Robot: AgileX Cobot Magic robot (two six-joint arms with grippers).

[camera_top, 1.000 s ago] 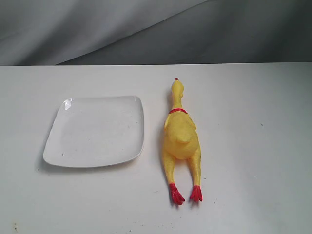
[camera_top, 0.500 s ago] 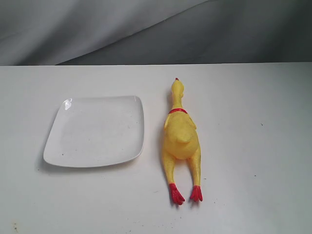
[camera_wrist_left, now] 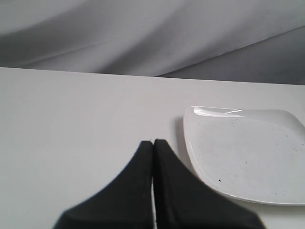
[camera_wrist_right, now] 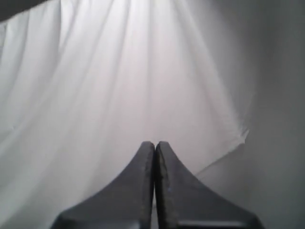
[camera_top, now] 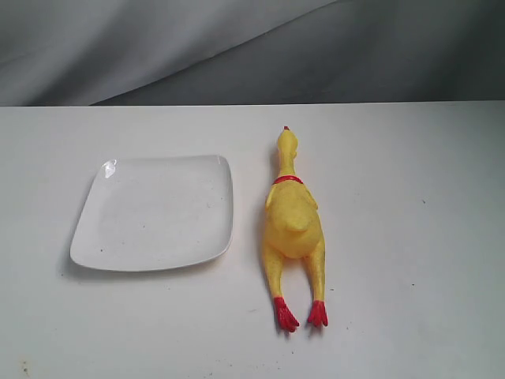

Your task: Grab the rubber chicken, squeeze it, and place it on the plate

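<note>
Pressing flat against each other, the two black fingers of the left gripper [camera_wrist_left: 153,141] leave no gap and hold nothing. They hang over the white table [camera_wrist_left: 71,119], and the plate [camera_wrist_left: 248,162] lies on it just past the tips and off to one side, not touching them. Equally closed and empty-handed, the right gripper [camera_wrist_right: 155,143] points at folds of pale cloth [camera_wrist_right: 119,71]. How the rubber chicken [camera_top: 293,225] sits relative to either pair of fingers cannot be told, since it shows in the exterior view alone. In that view, low in the frame and right of centre, its two red feet rest on the table. The plump yellow body runs up from them through the middle of the frame, followed by the red collar, the thin neck and the head, whose red comb points toward the table's far edge. The toy lies flat and straight. Left of it, near but apart with a strip of table between, the white square plate sits with a bright highlight at its far left corner. Grey draped cloth fills the top of the frame.
</note>
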